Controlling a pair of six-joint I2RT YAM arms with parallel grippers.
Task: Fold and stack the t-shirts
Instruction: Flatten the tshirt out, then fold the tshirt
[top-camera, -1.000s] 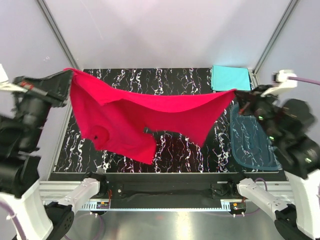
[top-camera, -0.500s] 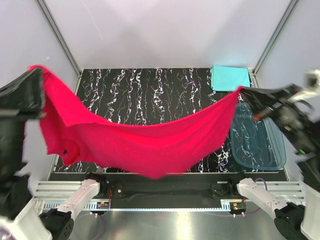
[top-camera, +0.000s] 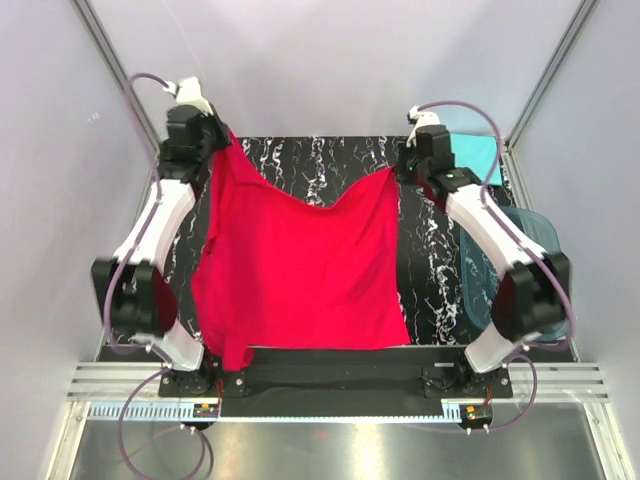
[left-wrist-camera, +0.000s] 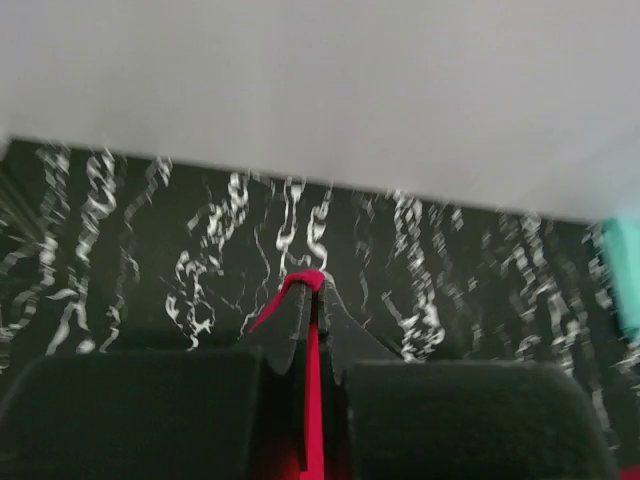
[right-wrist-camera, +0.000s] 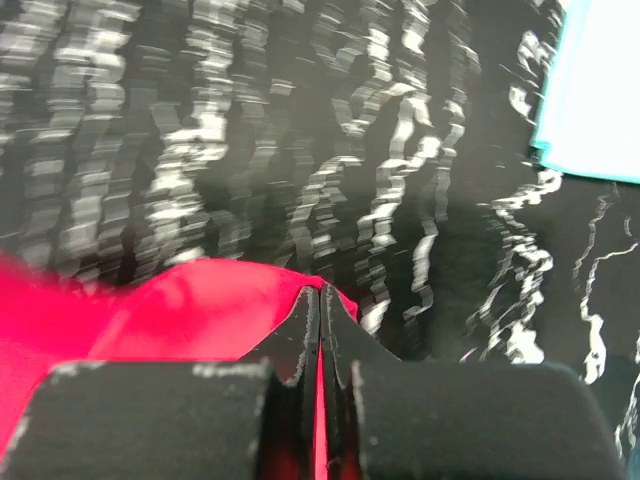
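The red t-shirt (top-camera: 295, 270) lies stretched over the black marbled table (top-camera: 430, 250), its far edge held up and sagging between my two grippers. My left gripper (top-camera: 222, 140) is shut on the shirt's far left corner; red cloth (left-wrist-camera: 312, 350) shows between its closed jaws. My right gripper (top-camera: 397, 170) is shut on the far right corner; red cloth (right-wrist-camera: 190, 310) bunches at its tips (right-wrist-camera: 320, 300). The turquoise t-shirt (top-camera: 487, 158) lies folded at the far right corner, partly hidden by the right arm, and shows in the right wrist view (right-wrist-camera: 595, 90).
A translucent blue plastic tub (top-camera: 520, 265) stands at the table's right edge, beside the right arm. The shirt's near edge reaches the table's front edge (top-camera: 330, 350). Metal frame posts (top-camera: 110, 60) rise at the far corners.
Both arms swung from wide out at the sides to the far end of the table. The red shirt, hanging stretched in the air before, now lies spread down over the table.
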